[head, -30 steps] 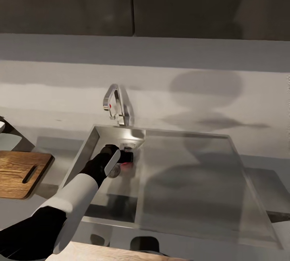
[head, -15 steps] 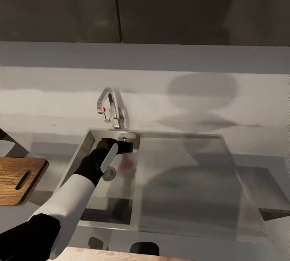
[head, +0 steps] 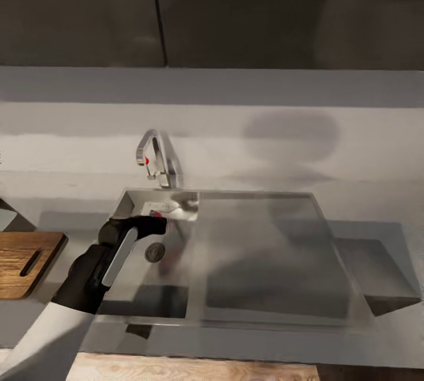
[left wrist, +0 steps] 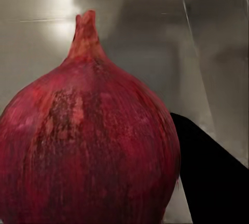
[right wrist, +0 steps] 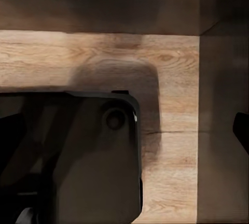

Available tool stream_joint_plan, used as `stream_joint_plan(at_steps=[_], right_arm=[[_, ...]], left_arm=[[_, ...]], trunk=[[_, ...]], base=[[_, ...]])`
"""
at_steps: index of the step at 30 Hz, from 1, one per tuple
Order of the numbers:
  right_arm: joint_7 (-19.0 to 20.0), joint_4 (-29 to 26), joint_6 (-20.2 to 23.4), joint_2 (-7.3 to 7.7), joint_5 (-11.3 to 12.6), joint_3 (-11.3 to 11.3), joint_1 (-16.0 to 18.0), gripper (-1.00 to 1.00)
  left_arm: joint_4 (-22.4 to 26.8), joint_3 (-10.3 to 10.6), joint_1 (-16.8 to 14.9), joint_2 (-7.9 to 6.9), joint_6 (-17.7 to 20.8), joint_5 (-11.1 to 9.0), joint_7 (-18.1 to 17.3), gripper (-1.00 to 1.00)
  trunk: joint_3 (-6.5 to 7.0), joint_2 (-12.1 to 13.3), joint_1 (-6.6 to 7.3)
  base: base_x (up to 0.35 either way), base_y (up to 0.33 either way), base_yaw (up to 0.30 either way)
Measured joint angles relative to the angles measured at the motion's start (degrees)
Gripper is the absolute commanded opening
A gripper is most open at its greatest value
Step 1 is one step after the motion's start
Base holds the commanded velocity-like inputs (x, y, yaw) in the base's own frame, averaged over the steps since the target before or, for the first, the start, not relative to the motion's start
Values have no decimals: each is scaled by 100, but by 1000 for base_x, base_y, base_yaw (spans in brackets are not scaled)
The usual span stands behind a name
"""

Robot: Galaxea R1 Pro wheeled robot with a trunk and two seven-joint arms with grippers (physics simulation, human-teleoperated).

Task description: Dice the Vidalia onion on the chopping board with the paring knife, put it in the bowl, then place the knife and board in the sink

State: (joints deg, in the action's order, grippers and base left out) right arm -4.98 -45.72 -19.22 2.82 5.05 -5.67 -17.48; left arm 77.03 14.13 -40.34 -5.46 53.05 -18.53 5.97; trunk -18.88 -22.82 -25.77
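Vidalia onion (left wrist: pixel 88 146) held over sink (head: pixel 259 251).

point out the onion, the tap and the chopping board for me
Vidalia onion (left wrist: pixel 88 146), left wrist view, middle of its red skin.
Tap (head: pixel 154 154), head view, on the curved chrome neck.
Chopping board (head: pixel 23 264), head view, wood grain near the slot handle.
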Motion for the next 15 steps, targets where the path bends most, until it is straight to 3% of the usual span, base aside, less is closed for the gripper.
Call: stream_joint_plan(at_steps=[5, 11, 15], right_arm=[[-4, 3, 0, -2, -1, -1, 0, 100], [5, 11, 0, -2, -3, -2, 0, 100], [12, 85, -11, -1, -3, -2, 0, 100]], left_arm=[[436, -9, 121, -173, 21, -32, -1, -100], [782, -10, 239, -203, 107, -44, -1, -100], [953, -17, 264, -205, 222, -50, -1, -100]], trunk=[[45, 0, 0], [99, 1, -1], [135, 1, 0]], base=[[-313, 0, -10], [-321, 12, -1], [-293, 142, 9]])
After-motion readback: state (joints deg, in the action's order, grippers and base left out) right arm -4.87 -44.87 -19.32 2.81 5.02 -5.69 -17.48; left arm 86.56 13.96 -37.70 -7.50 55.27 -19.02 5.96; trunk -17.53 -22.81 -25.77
